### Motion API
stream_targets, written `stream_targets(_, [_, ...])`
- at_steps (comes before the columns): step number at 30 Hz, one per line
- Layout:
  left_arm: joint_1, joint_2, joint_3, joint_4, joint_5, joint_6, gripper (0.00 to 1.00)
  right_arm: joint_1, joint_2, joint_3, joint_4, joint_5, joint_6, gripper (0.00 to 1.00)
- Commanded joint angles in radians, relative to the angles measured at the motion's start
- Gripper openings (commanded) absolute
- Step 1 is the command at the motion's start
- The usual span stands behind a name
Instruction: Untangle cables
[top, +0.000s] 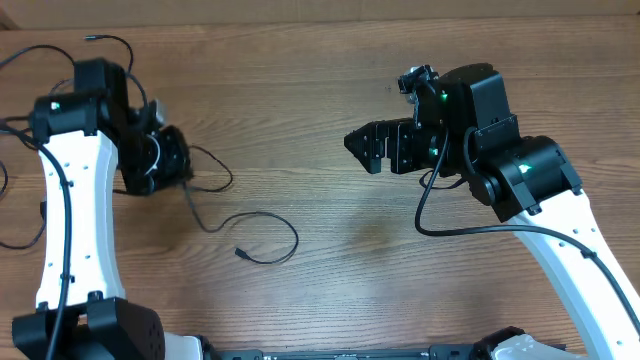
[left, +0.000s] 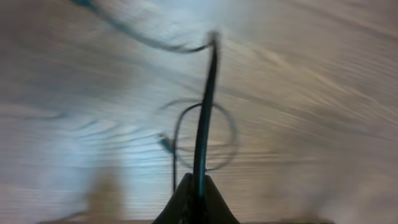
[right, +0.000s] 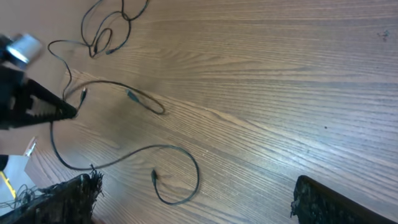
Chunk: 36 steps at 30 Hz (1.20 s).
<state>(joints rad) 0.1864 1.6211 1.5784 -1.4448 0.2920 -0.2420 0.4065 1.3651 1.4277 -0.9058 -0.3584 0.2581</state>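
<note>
We see the left gripper pinched closed on one of the cables, while the right gripper hangs well to its right with jaws spread wide and nothing between them. From the left gripper the held cord trails rightward over the table in a slack curve, closing into a loose loop that ends in a small plug end. More cords lie looped on the far side of the left gripper. We judge these cords very light, limp and thin, so they will slip and sag rather than hold a shape. The plug end or the strand just beside it looks to us the firmest place to grip. A pinch in mid-loop may drag the neighbouring strands along.
</note>
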Motion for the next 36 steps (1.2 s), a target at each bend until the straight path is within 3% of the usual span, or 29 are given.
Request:
stream_targets(1, [0.051, -0.016, -0.072, 0.006, -0.159, -0.149, 0.04, -0.001, 0.006, 0.019, 0.006, 0.01, -0.003, 1.0])
stream_targets(7, [0.179, -0.016, -0.075, 0.009, -0.203, -0.306, 0.04, -0.001, 0.006, 0.019, -0.002, 0.011, -0.004, 1.0])
stream_targets(10, [0.252, -0.016, -0.075, 0.017, -0.248, -0.304, 0.04, -0.001, 0.006, 0.019, -0.002, 0.011, -0.004, 1.0])
stream_targets(14, [0.336, -0.016, -0.075, 0.025, -0.424, -0.304, 0.04, -0.001, 0.006, 0.019, -0.002, 0.023, -0.004, 1.0])
stream_targets(23, [0.379, -0.015, -0.077, 0.126, -0.748, -0.304, 0.04, -0.001, 0.006, 0.019, 0.002, 0.037, -0.004, 1.0])
stream_targets(28, [0.379, -0.011, -0.078, 0.19, -0.835, -0.301, 0.06, -0.001, 0.006, 0.019, -0.005, 0.037, -0.004, 1.0])
stream_targets(36, [0.384, 0.023, -0.079, 0.264, -0.879, -0.18, 0.13, -0.001, 0.006, 0.019, -0.008, 0.037, -0.004, 1.0])
